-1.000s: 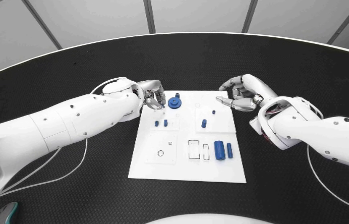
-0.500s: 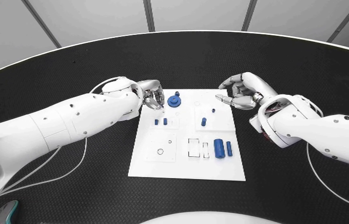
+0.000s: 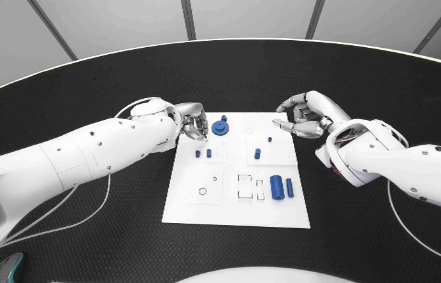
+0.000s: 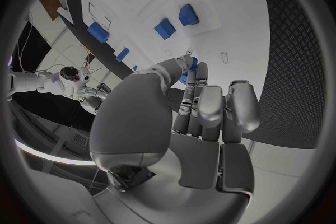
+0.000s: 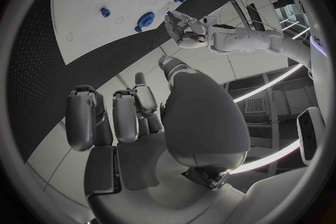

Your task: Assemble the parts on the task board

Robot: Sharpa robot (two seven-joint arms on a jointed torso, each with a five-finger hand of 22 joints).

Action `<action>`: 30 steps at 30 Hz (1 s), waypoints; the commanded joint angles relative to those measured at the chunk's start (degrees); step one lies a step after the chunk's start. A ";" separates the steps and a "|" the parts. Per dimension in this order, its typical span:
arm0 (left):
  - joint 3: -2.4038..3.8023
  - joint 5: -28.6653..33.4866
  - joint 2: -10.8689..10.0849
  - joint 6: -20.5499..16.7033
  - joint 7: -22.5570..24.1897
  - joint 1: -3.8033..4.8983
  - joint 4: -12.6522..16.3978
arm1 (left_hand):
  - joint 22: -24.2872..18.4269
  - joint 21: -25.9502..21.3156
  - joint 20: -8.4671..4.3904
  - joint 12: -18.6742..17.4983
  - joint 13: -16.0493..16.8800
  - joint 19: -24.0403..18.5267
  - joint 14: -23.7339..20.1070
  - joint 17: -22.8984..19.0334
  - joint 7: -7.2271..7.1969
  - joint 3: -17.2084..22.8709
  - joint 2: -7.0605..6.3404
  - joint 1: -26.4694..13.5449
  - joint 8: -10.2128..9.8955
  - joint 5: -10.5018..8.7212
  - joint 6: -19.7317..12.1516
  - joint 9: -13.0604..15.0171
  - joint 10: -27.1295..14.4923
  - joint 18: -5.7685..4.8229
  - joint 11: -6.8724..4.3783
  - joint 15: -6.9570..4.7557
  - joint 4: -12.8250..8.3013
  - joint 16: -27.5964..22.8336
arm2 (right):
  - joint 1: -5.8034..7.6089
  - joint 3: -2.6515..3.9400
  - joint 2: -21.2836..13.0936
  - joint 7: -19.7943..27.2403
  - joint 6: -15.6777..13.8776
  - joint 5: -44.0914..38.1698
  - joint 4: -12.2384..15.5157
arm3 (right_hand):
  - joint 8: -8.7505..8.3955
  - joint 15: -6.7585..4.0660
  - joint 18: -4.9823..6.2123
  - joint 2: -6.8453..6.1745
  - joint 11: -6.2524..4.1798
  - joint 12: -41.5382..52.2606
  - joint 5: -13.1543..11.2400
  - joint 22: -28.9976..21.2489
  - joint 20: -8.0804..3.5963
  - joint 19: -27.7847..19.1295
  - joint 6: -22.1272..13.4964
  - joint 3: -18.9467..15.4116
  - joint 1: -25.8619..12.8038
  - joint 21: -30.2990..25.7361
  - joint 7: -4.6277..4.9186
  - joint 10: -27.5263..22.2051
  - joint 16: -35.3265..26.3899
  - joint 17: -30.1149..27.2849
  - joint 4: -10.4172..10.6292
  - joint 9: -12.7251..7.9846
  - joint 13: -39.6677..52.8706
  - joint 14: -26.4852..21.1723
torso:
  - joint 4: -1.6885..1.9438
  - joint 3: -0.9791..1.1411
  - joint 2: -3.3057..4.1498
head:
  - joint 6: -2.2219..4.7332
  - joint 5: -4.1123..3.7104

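White rectangular task board (image 3: 237, 203): middle of the black counter (image 3: 110, 232). Small blue parts (image 3: 276, 185): on it. My left hand (image 3: 191, 122): at its far-left corner, fingers (image 4: 210, 112) curled; wrist view shows something blue behind the fingertips, grasp unclear. My right hand (image 3: 308, 118): far-right corner, curled, empty.

One task board (image 3: 207, 210), eight blue parts (image 3: 276, 186), two hands (image 3: 193, 122)

Both hands crowd the task board's (image 3: 188, 210) far corners, left hand (image 3: 191, 122) beside the blue round part (image 3: 220, 129), while the near half lies open for approach.
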 commanded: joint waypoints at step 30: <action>-0.01 -0.05 0.25 1.79 0.12 -0.22 -0.21 | -0.11 -0.18 -0.10 -0.36 0.09 -0.02 0.02 -0.10 -0.06 0.14 -0.19 -0.35 -0.16 -0.19 0.26 0.09 0.65 -0.68 0.02 -0.09 -0.20 0.12 | 0.00 0.00 -0.05 -0.04 0.01 0.00 0.07 | 0.32 -0.49 0.27 -0.04 0.06 0.20 0.21 9.43 -0.44 1.27 0.27 0.33 0.14 -0.07 -0.22 0.30 -0.15 0.73 0.09 -0.06 0.02 2.60 | -0.03 0.05 0.03 | -0.19 -0.09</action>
